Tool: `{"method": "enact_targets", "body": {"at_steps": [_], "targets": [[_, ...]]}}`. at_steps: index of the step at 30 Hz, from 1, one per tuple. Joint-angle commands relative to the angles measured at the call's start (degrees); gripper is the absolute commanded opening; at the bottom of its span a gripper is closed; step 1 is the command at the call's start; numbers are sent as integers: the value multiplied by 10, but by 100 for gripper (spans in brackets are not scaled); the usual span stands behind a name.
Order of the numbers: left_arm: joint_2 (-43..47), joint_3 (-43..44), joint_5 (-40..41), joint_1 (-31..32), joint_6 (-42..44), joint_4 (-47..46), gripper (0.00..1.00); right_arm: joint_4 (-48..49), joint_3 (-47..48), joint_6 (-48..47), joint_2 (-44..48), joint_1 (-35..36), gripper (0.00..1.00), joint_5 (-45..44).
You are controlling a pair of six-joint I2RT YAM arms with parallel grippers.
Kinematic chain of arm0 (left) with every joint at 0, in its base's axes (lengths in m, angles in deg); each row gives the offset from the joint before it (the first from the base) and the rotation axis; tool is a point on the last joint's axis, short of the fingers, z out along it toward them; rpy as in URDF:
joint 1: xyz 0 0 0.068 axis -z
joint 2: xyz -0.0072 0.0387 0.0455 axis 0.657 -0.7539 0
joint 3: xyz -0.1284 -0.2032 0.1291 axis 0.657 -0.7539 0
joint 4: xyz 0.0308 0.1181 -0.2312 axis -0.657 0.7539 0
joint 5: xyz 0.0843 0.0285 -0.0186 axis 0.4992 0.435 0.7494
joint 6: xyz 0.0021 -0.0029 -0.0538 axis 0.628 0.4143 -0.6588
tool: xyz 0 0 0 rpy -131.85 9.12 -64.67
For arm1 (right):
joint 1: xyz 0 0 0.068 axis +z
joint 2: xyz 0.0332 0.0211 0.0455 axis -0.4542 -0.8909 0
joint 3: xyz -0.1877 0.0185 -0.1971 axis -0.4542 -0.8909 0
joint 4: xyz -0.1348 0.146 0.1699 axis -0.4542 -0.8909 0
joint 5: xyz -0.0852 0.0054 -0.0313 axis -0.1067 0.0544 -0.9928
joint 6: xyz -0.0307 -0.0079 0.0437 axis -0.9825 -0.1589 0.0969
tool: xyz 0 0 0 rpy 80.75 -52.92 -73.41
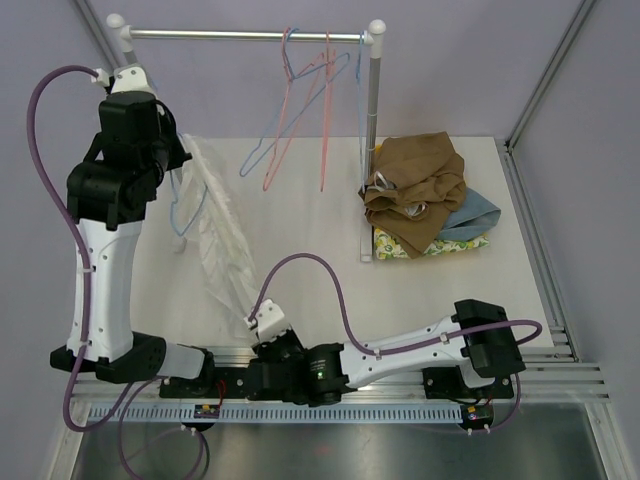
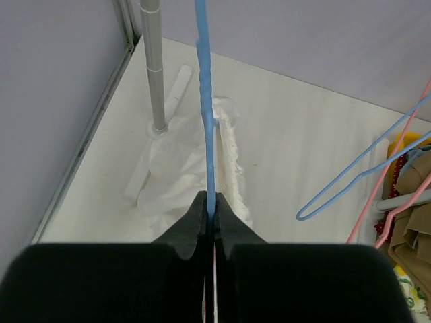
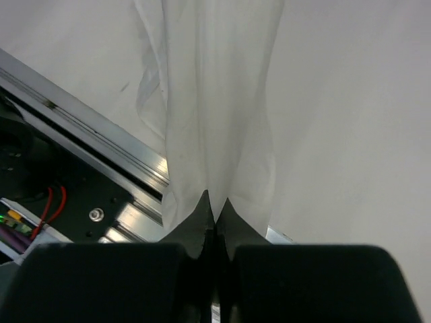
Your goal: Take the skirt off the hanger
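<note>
1. L arm: reared up toward the overhead cam, the nearest item. It hangs over the bench's far-left corner, just beside the rail's left post.
2. R arm: lies low along the near edge, wrist pointing left.
3. Skirt: white and thin. It runs as a taut band from the L arm down to the near edge, and judging by that it is not yet off the hanger.
4. Blue hanger: wire runs upright through the L wrist view, with the skirt's top edge bunched against it. How the skirt is fixed (clip or loop) cannot be told.
5. L claw: closed on the blue hanger wire.
6. R claw: closed on the skirt's lower edge, with cloth fanning out ahead of the fingers.

Procedure (judgement):
7. Hold the L claw fixed as the anchor, w/o twisting the wire.
8. Draw the R claw toward the near edge and along the hanger's arm, not across it, so the waist slides off the end.
9. Pull slow and even. The cloth is thin, so a snag at the wire may tear it or pull the hanger out of grip.
10. Stay clear of the spare hangers and the clothes pile, both well apart to the right.
</note>
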Motion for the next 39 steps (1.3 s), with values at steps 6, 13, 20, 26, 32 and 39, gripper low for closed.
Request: {"method": "enact_targets", "body": {"at_steps": [6, 13, 20, 26, 32, 39], "targets": [[20, 60, -38, -12, 4, -125, 0, -121, -22, 113, 33, 26, 0, -55], [187, -241, -145, 81, -37, -67, 0, 5, 39, -119, 58, -96, 0, -41], [323, -332, -182, 88, -69, 20, 0, 71, 42, -179, 55, -218, 0, 52], [312, -264, -72, 88, -54, 86, 0, -8, -60, -33, 112, -221, 0, -11], [328, -317, -44, 88, -74, 6, 0, -130, -158, 19, 325, -253, 0, -105], [300, -352, -57, 88, -70, -56, 0, -43, -72, -284, 477, -299, 0, -163]]}}
